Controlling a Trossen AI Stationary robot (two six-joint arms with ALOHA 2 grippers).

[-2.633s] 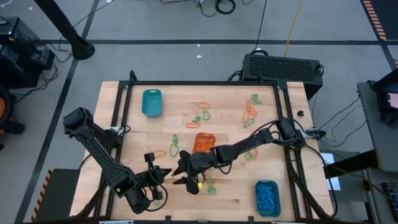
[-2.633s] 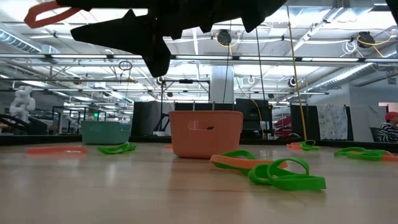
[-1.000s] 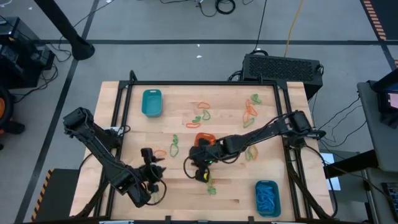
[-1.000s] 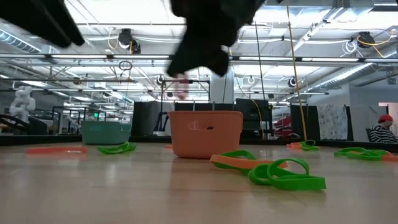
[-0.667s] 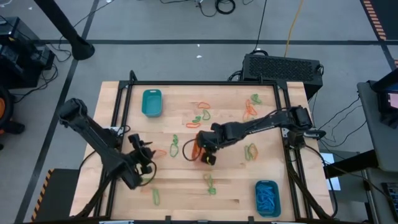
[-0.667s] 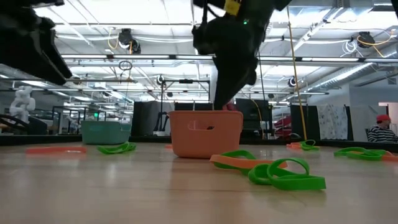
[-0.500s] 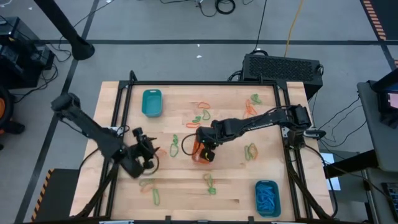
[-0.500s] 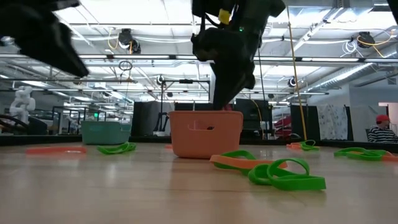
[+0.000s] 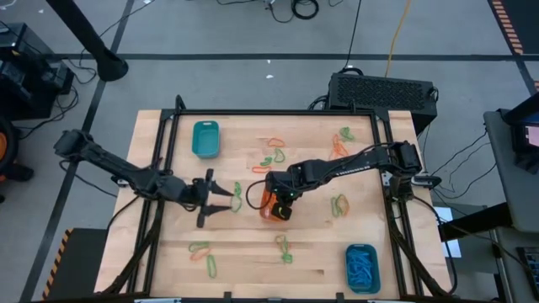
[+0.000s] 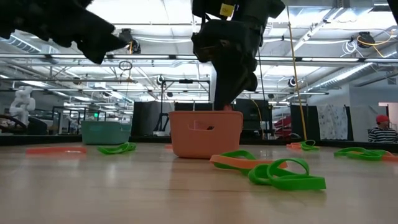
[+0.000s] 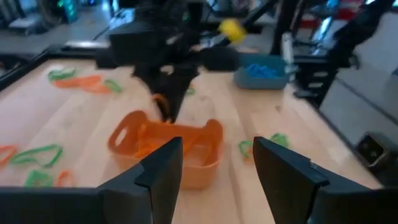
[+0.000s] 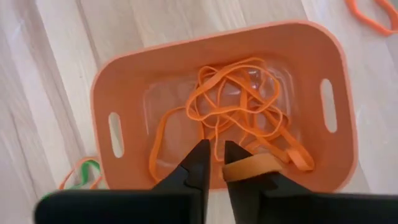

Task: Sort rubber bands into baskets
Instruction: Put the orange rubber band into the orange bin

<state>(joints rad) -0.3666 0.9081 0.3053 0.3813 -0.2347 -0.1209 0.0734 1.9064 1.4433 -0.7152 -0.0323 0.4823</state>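
A wooden table [image 9: 253, 252] carries an orange basket [image 9: 271, 202] at its middle, a teal and a blue basket well apart from it, and scattered rubber bands [image 9: 271, 154] around it.

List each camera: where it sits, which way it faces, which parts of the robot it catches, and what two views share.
High view: above the table, looking straight down; shows both arms, the left gripper and the right gripper.
Low view: at tabletop height, looking level toward the room; arms enter from above.
Left wrist view: on the left arm, facing the orange basket past its own spread fingers.
Right wrist view: on the right arm, looking down into it; an orange band lies by the fingertips.
Shared: the orange basket shows in all four views.
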